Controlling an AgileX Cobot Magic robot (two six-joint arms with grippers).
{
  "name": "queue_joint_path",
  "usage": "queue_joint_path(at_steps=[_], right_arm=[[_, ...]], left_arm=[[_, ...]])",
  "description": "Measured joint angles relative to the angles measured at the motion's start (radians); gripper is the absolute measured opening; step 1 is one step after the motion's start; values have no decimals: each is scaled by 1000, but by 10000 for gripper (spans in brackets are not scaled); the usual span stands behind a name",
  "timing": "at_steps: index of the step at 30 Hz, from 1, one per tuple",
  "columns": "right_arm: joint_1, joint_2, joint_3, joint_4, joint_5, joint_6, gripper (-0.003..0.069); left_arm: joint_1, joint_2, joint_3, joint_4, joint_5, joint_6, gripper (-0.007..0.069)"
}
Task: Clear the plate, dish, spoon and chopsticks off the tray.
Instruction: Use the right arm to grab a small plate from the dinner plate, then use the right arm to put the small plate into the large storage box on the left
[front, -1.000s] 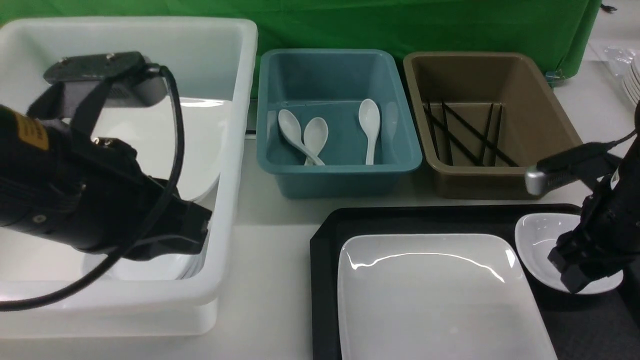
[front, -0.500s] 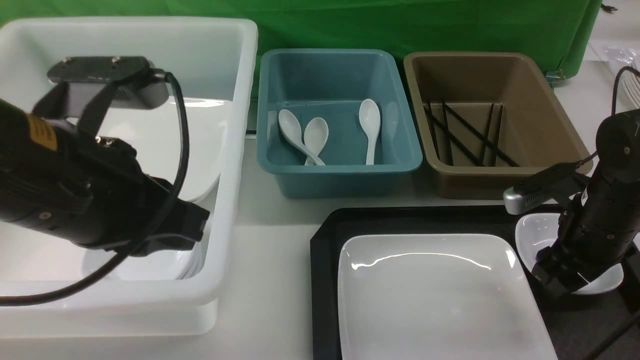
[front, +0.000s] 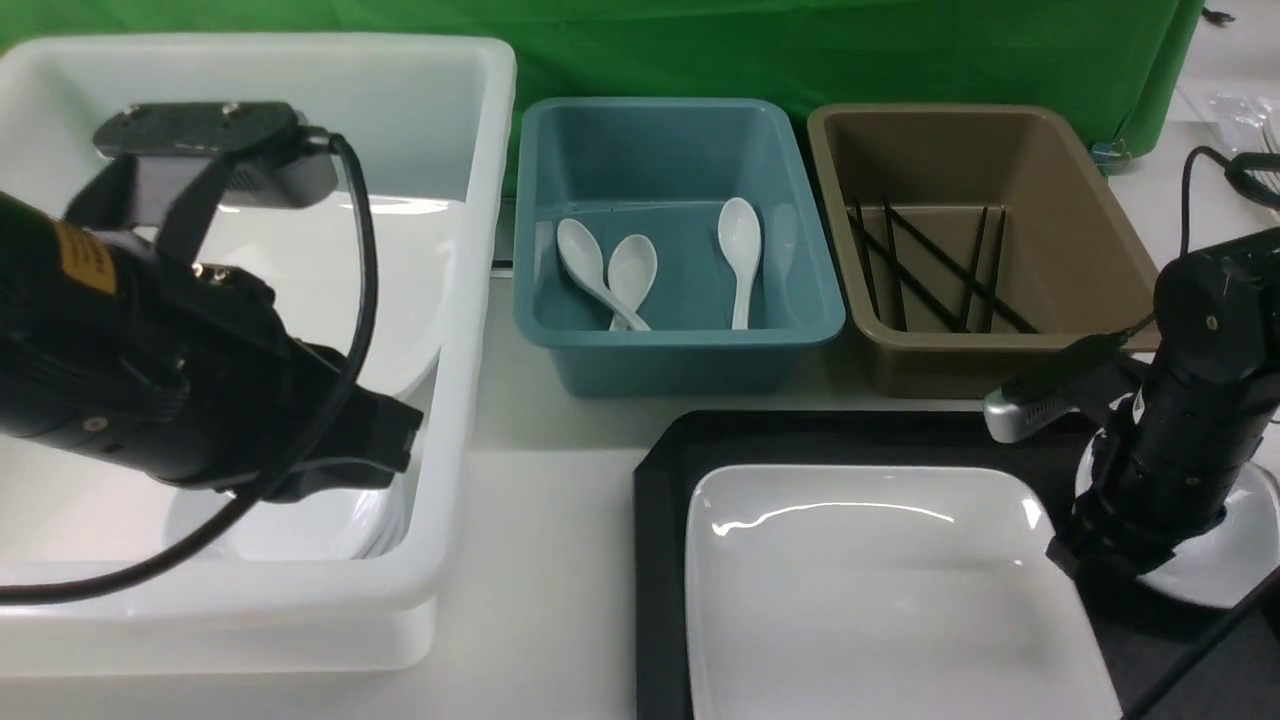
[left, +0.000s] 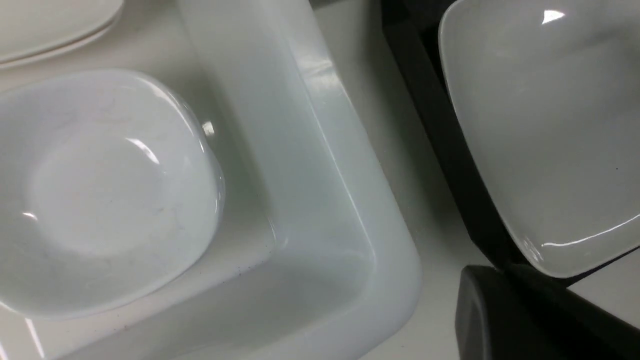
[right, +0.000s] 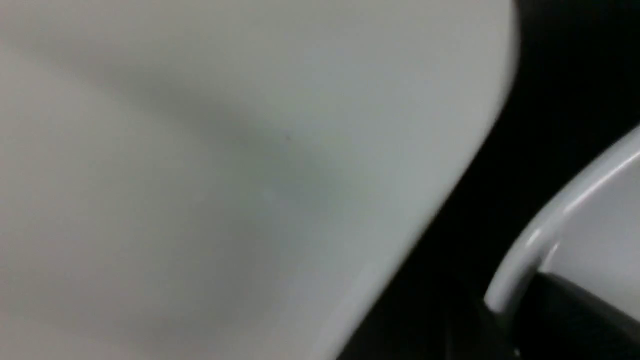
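the tray (front: 660, 560) sits on the table (front: 540, 560) toward 5 o'clock in the front view. it carries the plate (front: 880, 590), with the dish (front: 1225, 560) at the plate's 3 o'clock. the right pincer (front: 1075, 555) is down at the dish's 9 o'clock rim. the right wrist view shows a dark finger (right: 575, 320) against that rim, but i cannot tell whether it grips. the left pincer (front: 395, 450) hangs above the white tub (front: 480, 300) at 9 o'clock, above stacked dishes (left: 100, 190); whether it is open or closed cannot be told either. three spoons (front: 738, 260) lie in the teal tub (front: 680, 365) at 12 o'clock, and chopsticks (front: 960, 270) in the brown tub (front: 950, 365) at 1 o'clock.
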Motion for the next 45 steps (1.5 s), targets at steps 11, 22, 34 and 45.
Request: queue_joint_path(at_steps=[11, 22, 34, 45], right_arm=[[48, -150, -147, 25, 214, 73, 63], [370, -234, -551, 245, 157, 24, 63], [784, 173, -952, 323, -115, -38, 62], [808, 465, -1065, 286, -115, -50, 69]], left_arm=[[0, 0, 0, 76, -1, -103, 11], [335, 0, 0, 226, 45, -244, 11], [731, -77, 0, 26, 47, -118, 11], [731, -141, 0, 14, 47, -102, 11]])
